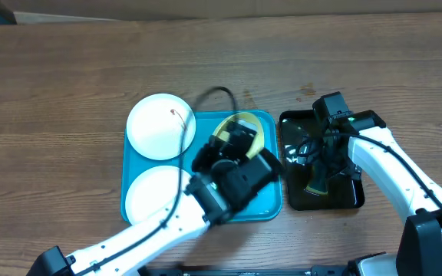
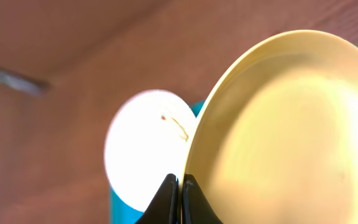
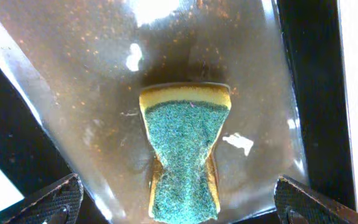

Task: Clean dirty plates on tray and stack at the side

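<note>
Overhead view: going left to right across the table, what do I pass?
First the smeared white plate → yellow-green plate gripped by the left gripper → sponge in the black tray. The second white plate and turquoise tray overlap these, so they are left out.

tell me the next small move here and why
Probably the left claw should set the yellow plate down on the turquoise tray: it is held over the tray, and the sponge lies under the open right claw.
</note>
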`<state>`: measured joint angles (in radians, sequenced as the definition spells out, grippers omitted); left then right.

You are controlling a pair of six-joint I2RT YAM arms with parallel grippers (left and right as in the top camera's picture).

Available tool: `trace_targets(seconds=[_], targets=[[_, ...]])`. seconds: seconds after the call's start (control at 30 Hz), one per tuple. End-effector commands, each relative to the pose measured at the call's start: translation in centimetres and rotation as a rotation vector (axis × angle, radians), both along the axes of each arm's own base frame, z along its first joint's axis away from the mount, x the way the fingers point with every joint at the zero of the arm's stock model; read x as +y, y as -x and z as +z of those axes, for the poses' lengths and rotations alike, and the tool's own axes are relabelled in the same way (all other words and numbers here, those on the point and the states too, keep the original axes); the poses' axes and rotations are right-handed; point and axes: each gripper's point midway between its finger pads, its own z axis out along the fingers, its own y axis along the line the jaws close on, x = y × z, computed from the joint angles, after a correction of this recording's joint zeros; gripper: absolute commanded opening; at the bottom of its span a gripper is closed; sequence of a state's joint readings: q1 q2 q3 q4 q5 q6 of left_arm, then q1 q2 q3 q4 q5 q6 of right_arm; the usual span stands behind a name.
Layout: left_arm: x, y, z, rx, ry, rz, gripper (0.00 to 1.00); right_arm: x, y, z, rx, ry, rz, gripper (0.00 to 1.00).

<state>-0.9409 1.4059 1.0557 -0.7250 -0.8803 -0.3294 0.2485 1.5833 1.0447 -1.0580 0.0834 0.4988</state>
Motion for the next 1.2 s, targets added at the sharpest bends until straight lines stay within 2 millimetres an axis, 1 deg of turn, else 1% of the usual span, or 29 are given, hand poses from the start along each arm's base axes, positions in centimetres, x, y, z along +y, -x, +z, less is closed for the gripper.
trace_targets(seconds=[0.0,0.1,0.17,0.27,0.4,0.53,0.67,0.7,0.73,0.8,0.83,0.93,0.97,1.0,1.03,1.1,1.17], targets=[[0.0,-0.6,-2.1,0.173,0.289,0.066,0.04,0.1,0.2,-0.2,0.01,-0.018,0.017,1.0],[1.2,-1.4,-3.8,0.318,0.442,0.105,0.04,1.3,0.4,-0.2,0.024,-0.086,0.056,1.0],[2.0,-1.9,-4.9,0.408,0.542,0.134,0.04,1.4,0.5,-0.3,0.029,-0.095,0.055,0.99],[3.4,-2.4,-6.2,0.486,0.629,0.185,0.04,1.4,0.7,-0.8,0.031,-0.095,0.044,0.97],[4.8,-3.0,-7.2,0.501,0.648,0.236,0.04,1.2,1.5,-2.5,0.034,-0.094,0.013,0.97],[4.5,-3.4,-7.5,0.5,0.634,0.211,0.04,0.5,1.8,-4.5,0.006,-0.066,-0.031,0.96],[4.4,-3.5,-8.1,0.507,0.614,0.21,0.04,0.2,2.5,-6.1,-0.003,-0.064,-0.047,0.89],[4.5,-3.5,-8.2,0.508,0.611,0.213,0.04,0.1,2.8,-6.4,0.002,-0.062,-0.056,0.84],[4.5,-3.5,-8.2,0.509,0.61,0.213,0.04,0.1,2.9,-6.5,0.003,-0.062,-0.055,0.69],[4.5,-3.6,-8.2,0.508,0.61,0.213,0.04,0.1,2.9,-6.8,-0.004,-0.063,-0.054,0.13],[4.5,-3.6,-8.2,0.506,0.609,0.214,0.04,0.1,2.8,-6.8,-0.007,-0.064,-0.054,0.04],[4.6,-3.7,-8.2,0.502,0.6,0.211,0.04,0.2,2.7,-6.8,-0.012,-0.066,-0.054,0.04],[4.7,-3.7,-8.2,0.499,0.597,0.213,0.04,0.1,2.8,-6.8,-0.007,-0.065,-0.054,0.23],[4.7,-3.7,-8.2,0.497,0.594,0.216,0.04,0.1,3.0,-6.8,0.003,-0.063,-0.055,0.73],[4.7,-3.7,-8.2,0.498,0.593,0.216,0.04,0.1,3.3,-6.8,0.015,-0.063,-0.055,0.98],[4.7,-3.7,-8.2,0.498,0.593,0.216,0.04,-0.1,4.0,-6.8,0.04,-0.056,-0.056,1.0],[4.8,-3.7,-8.2,0.497,0.592,0.217,0.04,0.0,4.4,-6.8,0.057,-0.06,-0.06,0.97]])
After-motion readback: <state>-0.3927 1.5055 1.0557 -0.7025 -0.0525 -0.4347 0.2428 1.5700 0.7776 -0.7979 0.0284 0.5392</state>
